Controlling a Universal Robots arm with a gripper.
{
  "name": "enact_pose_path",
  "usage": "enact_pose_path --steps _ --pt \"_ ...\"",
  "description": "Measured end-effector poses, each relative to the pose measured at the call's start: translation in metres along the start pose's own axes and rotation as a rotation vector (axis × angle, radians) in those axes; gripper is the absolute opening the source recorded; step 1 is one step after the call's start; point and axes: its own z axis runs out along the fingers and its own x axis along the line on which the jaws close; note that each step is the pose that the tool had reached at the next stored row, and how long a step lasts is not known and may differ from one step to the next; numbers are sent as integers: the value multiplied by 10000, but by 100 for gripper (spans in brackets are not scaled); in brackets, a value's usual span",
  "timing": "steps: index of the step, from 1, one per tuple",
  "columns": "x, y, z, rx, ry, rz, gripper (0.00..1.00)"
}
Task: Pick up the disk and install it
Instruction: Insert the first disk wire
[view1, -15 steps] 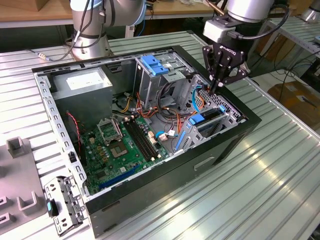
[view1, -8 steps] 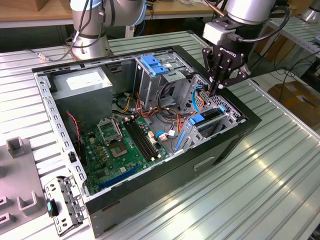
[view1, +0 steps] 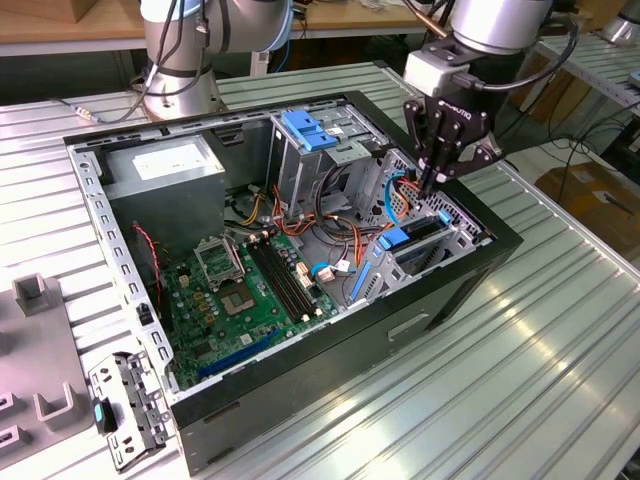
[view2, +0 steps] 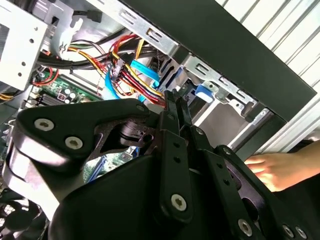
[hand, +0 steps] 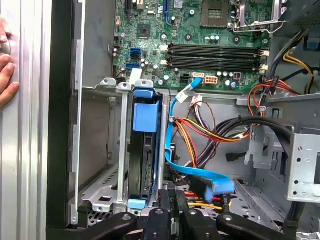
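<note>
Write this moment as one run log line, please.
gripper: nearly shut, probably holds a cable | position: above cables beside drive bay | disk: seated on edge in bay | hand: on table outside computer case

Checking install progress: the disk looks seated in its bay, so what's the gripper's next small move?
Probably a short lift straight up: the disk stands in the drive bay, the nearly shut gripper probably holds a cable, and its tips are beside the blue data cable.

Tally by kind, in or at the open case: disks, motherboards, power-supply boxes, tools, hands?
Disk: 1
Motherboard: 1
Power-supply box: 1
Tool: 0
Hand: 1
Total: 4
</note>
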Motion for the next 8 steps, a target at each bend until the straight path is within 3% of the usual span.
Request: enact_pose_path --steps 5,8 --pt "117 11 37 38 15 5 16" --pt "137 21 68 39 13 4 16"
